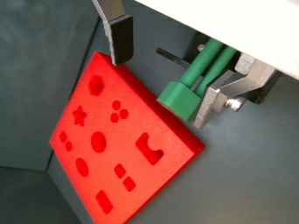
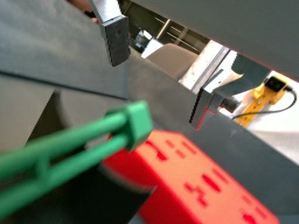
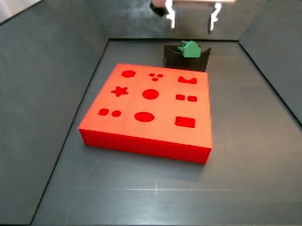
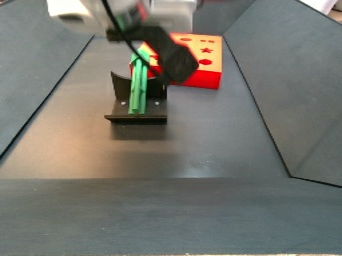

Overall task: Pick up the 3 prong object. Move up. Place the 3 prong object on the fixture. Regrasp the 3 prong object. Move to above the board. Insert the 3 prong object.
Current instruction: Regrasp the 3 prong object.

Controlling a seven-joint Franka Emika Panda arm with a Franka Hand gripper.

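Note:
The green 3 prong object [image 3: 186,48] sits on the dark fixture [image 3: 190,60] behind the far edge of the red board [image 3: 148,106]. In a side view it leans at a slant against the fixture's bracket [image 4: 135,112]. My gripper [image 3: 192,14] hangs open just above it, gripping nothing. In one wrist view the green piece [image 1: 187,86] [image 2: 82,144] lies beside one silver finger [image 1: 218,96], untouched by the dark pad of the opposite finger [image 1: 118,39]. The gripper [image 1: 165,73] [image 2: 160,74] has a wide gap between its fingers.
Grey sloping walls [image 3: 59,53] enclose the dark floor [image 3: 141,190]. The board [image 4: 201,55] lies right next to the fixture. A black cable [image 2: 263,94] shows outside the enclosure.

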